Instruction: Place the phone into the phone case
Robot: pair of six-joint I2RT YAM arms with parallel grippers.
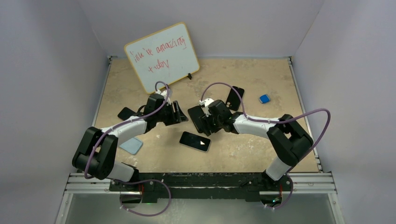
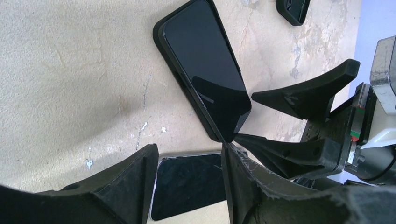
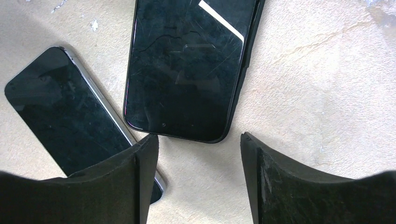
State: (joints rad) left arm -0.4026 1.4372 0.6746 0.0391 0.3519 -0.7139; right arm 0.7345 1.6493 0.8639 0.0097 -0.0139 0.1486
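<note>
Pressing the phone into its case, both grippers empty above it

The phone (image 3: pixel 187 70), scratched black glass, lies on the table (image 1: pixel 261 154) inside the black case (image 2: pixel 187 86), seemingly not fully seated. The left gripper (image 2: pixel 187 154) and right gripper (image 3: pixel 198 137) gape wide, holding nothing. Next probably comes a firm press on its edges, clear of the silver-edged phone (image 3: pixel 60 112) alongside.

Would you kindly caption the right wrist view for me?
Open right gripper near a black phone and a silver-edged phone.

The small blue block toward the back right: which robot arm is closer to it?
Right. The right arm reaches across just on the near side of the small blue block; the left arm is well off to its left.
</note>
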